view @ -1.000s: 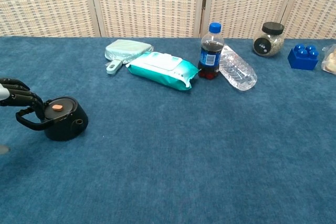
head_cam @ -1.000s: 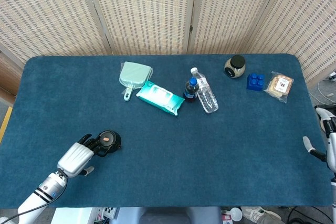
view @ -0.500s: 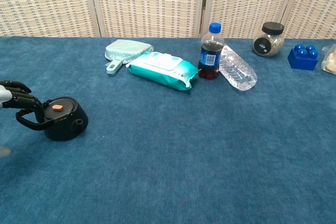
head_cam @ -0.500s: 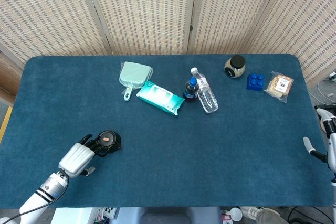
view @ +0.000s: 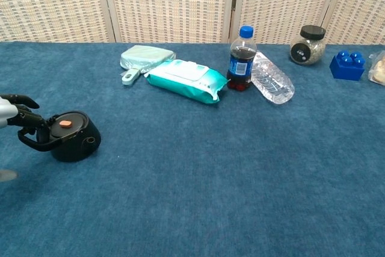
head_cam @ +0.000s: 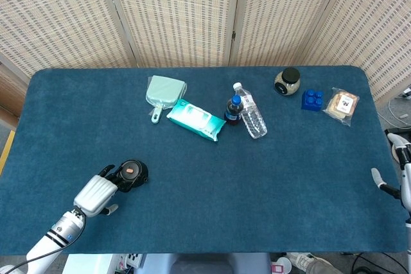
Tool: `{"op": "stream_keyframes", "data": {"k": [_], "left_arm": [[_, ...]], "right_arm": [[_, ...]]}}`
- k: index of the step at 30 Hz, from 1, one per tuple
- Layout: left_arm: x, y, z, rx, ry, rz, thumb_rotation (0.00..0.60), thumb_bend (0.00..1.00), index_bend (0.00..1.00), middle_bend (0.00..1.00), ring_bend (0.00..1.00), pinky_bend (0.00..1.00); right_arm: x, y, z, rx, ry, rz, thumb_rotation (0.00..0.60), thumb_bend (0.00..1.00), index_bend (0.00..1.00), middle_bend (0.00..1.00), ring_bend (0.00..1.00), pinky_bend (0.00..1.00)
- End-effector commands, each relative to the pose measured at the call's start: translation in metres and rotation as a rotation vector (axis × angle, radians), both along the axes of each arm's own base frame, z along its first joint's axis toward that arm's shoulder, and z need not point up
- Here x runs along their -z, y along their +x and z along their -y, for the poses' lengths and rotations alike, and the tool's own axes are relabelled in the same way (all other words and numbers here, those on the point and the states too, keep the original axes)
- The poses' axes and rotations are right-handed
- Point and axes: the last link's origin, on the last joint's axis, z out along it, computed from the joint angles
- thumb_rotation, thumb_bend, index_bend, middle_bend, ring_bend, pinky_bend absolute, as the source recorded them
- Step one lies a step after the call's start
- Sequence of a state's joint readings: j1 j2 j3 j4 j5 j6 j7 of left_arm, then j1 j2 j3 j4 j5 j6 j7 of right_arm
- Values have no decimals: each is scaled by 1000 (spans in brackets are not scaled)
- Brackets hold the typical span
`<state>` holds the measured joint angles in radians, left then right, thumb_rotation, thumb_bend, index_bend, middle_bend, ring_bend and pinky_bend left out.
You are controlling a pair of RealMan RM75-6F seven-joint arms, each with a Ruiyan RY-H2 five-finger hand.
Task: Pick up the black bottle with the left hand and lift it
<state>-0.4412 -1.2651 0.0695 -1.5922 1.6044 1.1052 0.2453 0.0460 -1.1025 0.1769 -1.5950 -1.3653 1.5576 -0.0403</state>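
The black bottle [head_cam: 132, 172] is squat, with an orange dot on its lid and a loop handle on its side. It stands on the blue cloth near the front left, and the chest view shows the bottle [view: 73, 135] at the left edge. My left hand [head_cam: 96, 194] lies just left of it, fingers spread, dark fingertips [view: 31, 120] at the handle loop without closing round it. My right hand [head_cam: 397, 170] shows partly at the right table edge, holding nothing, thumb apart.
At the back stand a cola bottle [head_cam: 233, 110], a lying clear water bottle [head_cam: 252, 117], a teal wipes pack [head_cam: 196, 120] and a mint dustpan [head_cam: 164, 92]. A black-lidded jar [head_cam: 288, 81], blue brick [head_cam: 312, 99] and wrapped snack [head_cam: 342, 104] sit back right.
My left hand has slid slightly to the right, toward the black bottle. The bottle has stayed in place. The right hand has not moved.
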Motion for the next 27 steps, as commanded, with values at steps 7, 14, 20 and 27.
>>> {"op": "stream_keyframes", "data": {"k": [7,14,20,27], "left_arm": [[4,1,0,-8,-12,6,600,194,403,381,326,87],[10,1,1,-19,-23,-3,600,195,404,381,327,76],[12,1,2,-28,-25,-4,600,195,406,390,327,4],[15,2,3,-32,-22,-2,600,195,410,414,355,0]], "right_arm": [[0,-3,-2,9,4,5,600,291,135,203,32,127],[0,-5,-3,20,7,9,600,291,135,203,32,116],[1,-7,-3,26,10,10,600,291,135,202,32,96],[1,-9,-4,33,12,13,600,291,135,198,32,84]]}}
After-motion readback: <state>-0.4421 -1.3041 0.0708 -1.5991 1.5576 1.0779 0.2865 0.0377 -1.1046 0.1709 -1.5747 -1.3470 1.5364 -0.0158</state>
